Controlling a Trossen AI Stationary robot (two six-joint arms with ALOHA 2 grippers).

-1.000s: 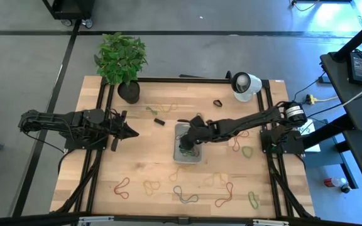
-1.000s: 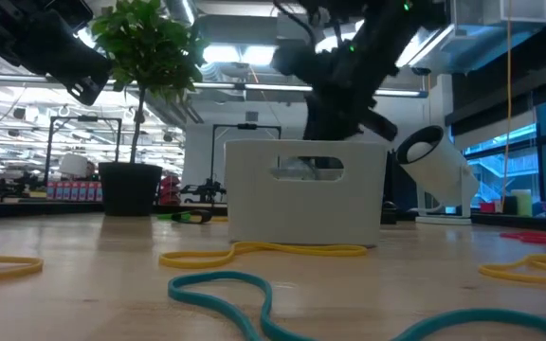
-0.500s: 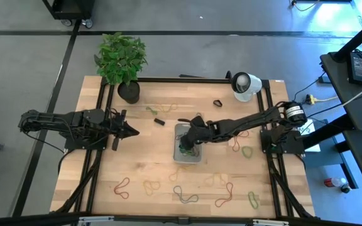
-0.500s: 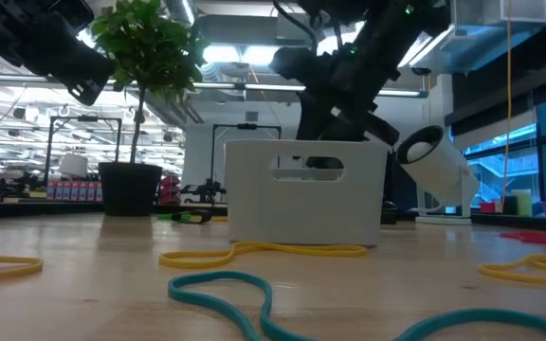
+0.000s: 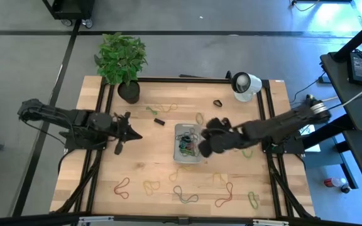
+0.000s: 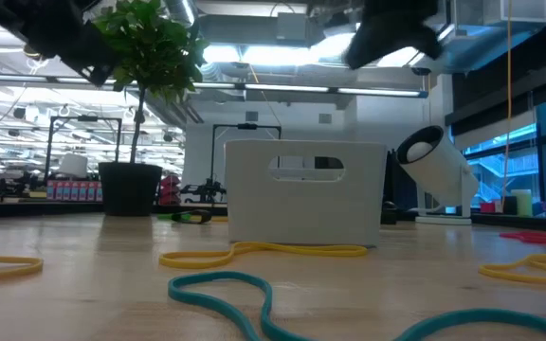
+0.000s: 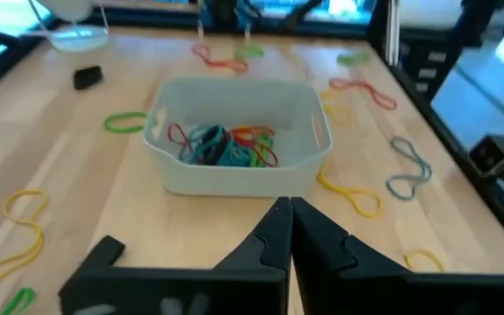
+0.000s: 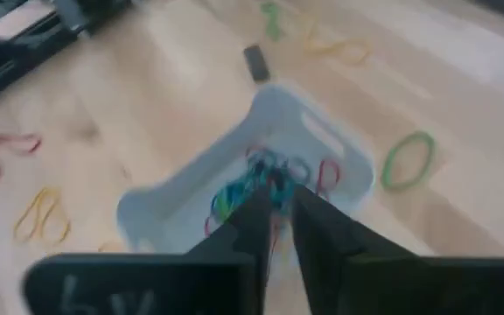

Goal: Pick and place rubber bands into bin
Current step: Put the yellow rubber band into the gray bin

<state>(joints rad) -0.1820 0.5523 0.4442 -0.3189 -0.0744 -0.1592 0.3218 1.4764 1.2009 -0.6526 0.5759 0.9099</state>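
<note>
The bin [image 5: 187,143] is a translucent grey-white tray in the middle of the table, also seen in the low view [image 6: 306,192]. A tangle of red, teal and green rubber bands [image 7: 226,147] lies inside it [image 8: 265,179]. My right gripper [image 5: 200,148] hangs above the bin's right edge and points down at it. Its fingers stand a narrow gap apart [image 8: 280,206] and hold nothing. My left gripper [image 5: 136,134] waits shut [image 7: 285,208] to the left of the bin, pointing at it. Loose bands lie flat on the wood.
Loose bands lie near the table's front edge: red [image 5: 122,186], yellow [image 5: 151,186], teal [image 5: 184,194], red [image 5: 224,196], green [image 5: 253,199]. Others lie behind and right of the bin [image 5: 199,117], [image 5: 247,151]. A black block [image 5: 159,121], a potted plant [image 5: 122,63] and a white lamp [image 5: 245,85] stand at the far side.
My right gripper has risen out of the bin and drawn back toward the table's right edge. The bands it was over have stayed in the bin. My left arm has moved a little.
</note>
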